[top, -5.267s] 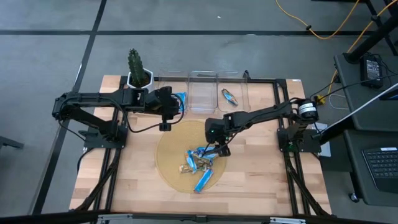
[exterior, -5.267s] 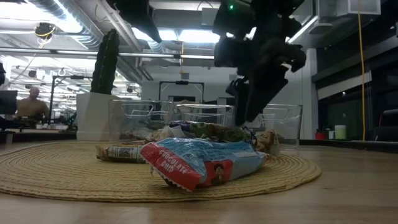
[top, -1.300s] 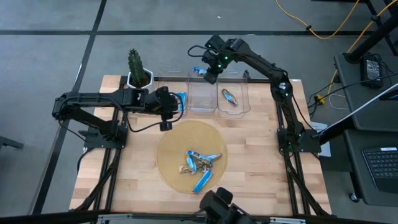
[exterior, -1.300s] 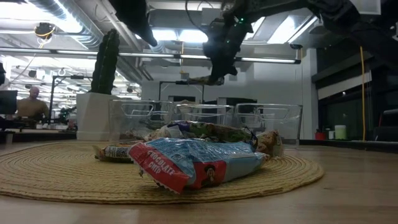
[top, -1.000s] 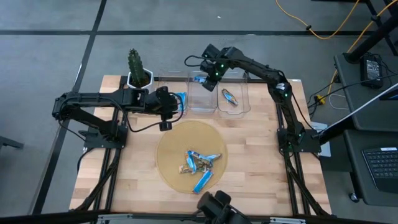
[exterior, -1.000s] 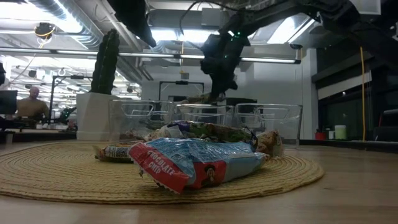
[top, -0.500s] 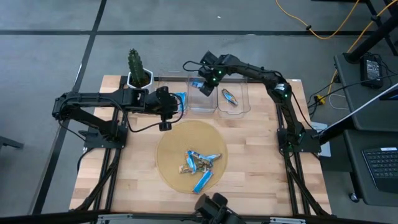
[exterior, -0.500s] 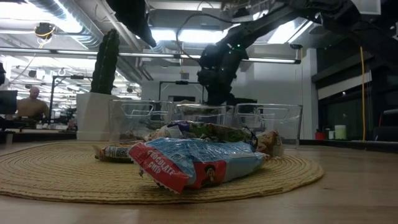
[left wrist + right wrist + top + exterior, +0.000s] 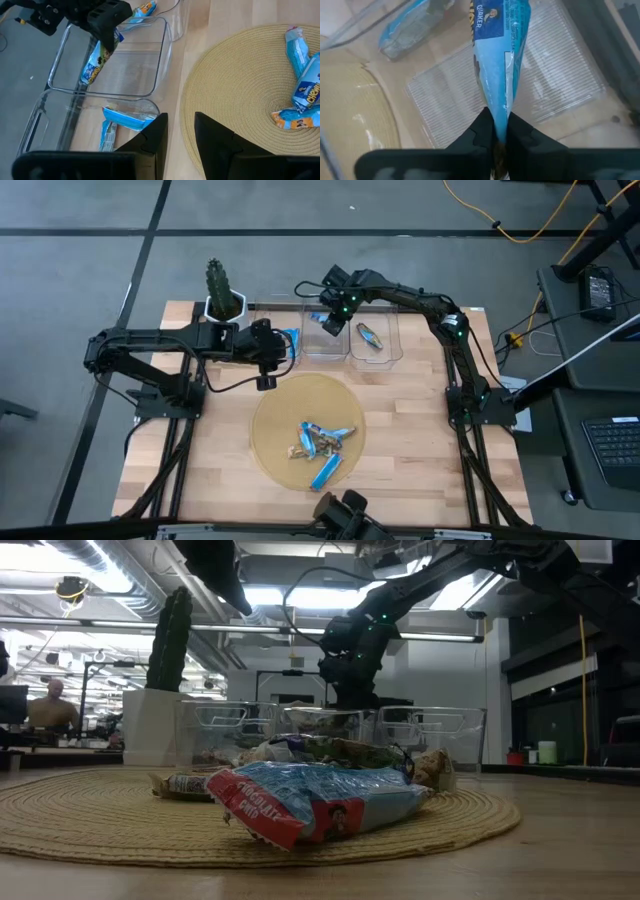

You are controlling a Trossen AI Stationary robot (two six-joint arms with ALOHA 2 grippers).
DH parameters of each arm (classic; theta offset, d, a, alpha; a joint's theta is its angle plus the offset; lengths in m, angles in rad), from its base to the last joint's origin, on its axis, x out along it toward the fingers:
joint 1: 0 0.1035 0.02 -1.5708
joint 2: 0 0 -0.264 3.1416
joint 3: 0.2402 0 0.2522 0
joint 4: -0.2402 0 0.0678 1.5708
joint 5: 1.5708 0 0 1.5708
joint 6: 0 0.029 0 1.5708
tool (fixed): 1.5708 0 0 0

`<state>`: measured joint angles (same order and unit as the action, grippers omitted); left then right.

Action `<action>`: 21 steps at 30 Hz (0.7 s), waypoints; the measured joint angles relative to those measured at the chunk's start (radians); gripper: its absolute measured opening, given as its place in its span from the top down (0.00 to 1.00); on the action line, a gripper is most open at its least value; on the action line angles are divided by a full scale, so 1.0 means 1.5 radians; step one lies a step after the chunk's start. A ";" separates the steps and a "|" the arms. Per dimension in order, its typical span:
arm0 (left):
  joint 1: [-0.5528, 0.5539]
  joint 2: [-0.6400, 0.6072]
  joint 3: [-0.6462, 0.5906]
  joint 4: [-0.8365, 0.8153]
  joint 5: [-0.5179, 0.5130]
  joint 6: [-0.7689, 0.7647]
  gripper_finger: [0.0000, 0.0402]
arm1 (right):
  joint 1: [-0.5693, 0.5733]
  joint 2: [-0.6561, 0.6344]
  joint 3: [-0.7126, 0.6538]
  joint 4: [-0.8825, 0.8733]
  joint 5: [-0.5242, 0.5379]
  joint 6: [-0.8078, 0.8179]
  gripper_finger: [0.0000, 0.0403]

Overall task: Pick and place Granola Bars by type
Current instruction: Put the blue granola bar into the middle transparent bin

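Right gripper (image 9: 322,320) is over the middle clear bin (image 9: 326,346) at the desk's far edge, clamped on the end of a bright blue bar (image 9: 500,55) that hangs down into that bin but is not yet let go. The bin itself looks empty in the left wrist view. The left wrist view shows the same bar (image 9: 97,60) dangling from the dark gripper.

Left gripper (image 9: 266,362) waits near the left bin (image 9: 285,340), just off the far edge of the round woven mat (image 9: 280,450). Its fingers (image 9: 155,137) stand a narrow gap apart, holding nothing.

Sorted so far:
- The left bin holds blue bars (image 9: 117,122).
- The right bin (image 9: 374,340) holds one blue-and-silver bar (image 9: 369,336).

Left to do: a small pile (image 9: 320,442) on the mat, with several blue bars and at least one brown or gold one. The exact count is hard to tell. A blue bar (image 9: 315,802) lies closest to the low camera.

Judgement: about a third to half done. The release into the middle bin is next, then several more picks from the mat.
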<state>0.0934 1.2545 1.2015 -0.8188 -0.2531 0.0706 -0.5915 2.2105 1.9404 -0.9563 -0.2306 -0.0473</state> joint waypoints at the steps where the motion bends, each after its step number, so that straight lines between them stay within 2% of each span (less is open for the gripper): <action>1: 0.000 0.000 0.000 0.000 0.000 0.000 0.78 | 0.000 0.000 0.000 0.000 0.005 -0.004 0.91; 21: 0.000 0.000 0.000 0.000 0.000 -0.016 0.78 | 0.012 -0.005 0.000 0.001 0.001 -0.009 0.80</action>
<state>0.0934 1.2545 1.2015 -0.8189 -0.2527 0.0467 -0.5729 2.2031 1.9408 -0.9550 -0.2295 -0.0615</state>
